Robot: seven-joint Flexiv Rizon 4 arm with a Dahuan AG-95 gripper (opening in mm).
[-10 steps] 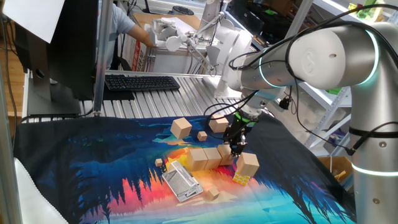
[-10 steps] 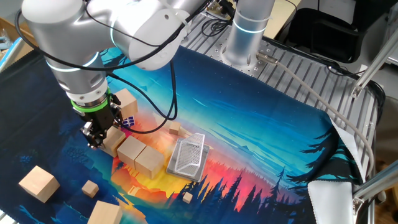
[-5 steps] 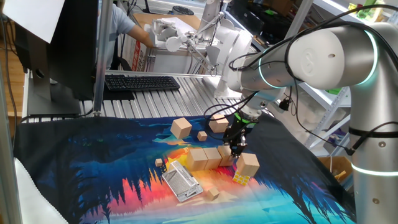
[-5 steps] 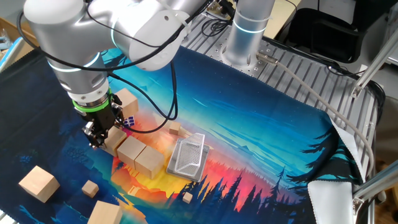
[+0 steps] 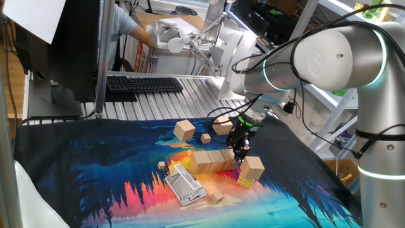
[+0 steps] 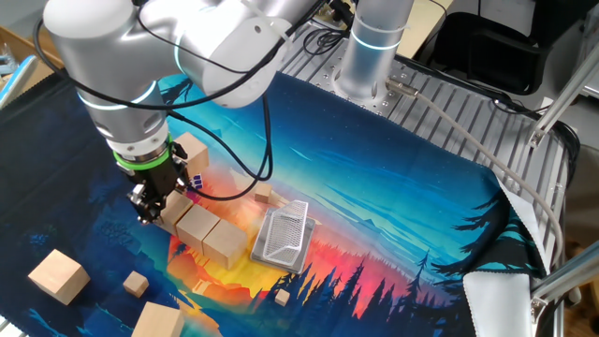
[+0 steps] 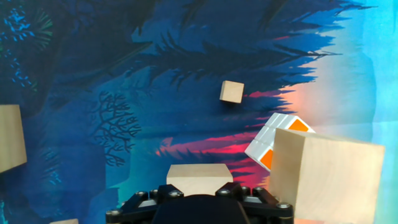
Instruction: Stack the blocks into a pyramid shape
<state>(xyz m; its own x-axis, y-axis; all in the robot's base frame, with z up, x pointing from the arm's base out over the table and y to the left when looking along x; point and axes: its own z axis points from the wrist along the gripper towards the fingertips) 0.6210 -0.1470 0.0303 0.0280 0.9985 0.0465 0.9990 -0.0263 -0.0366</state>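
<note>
Wooden and pale, the block (image 7: 199,179) we care about sits directly under our gripper (image 6: 150,203), between the fingers, at the end of a row with two more blocks (image 6: 212,234) lined up on the cloth (image 6: 393,187). Our fingers look closed on its sides, though we cannot say how firmly. We judge it is being set flush to finish the bottom row. Just beside the tool, another block (image 5: 252,168) rests on a puzzle cube (image 5: 245,182). Beyond the tool, two spare blocks (image 5: 184,130) wait, well apart from a metal grater (image 6: 283,235) near the row.
</note>
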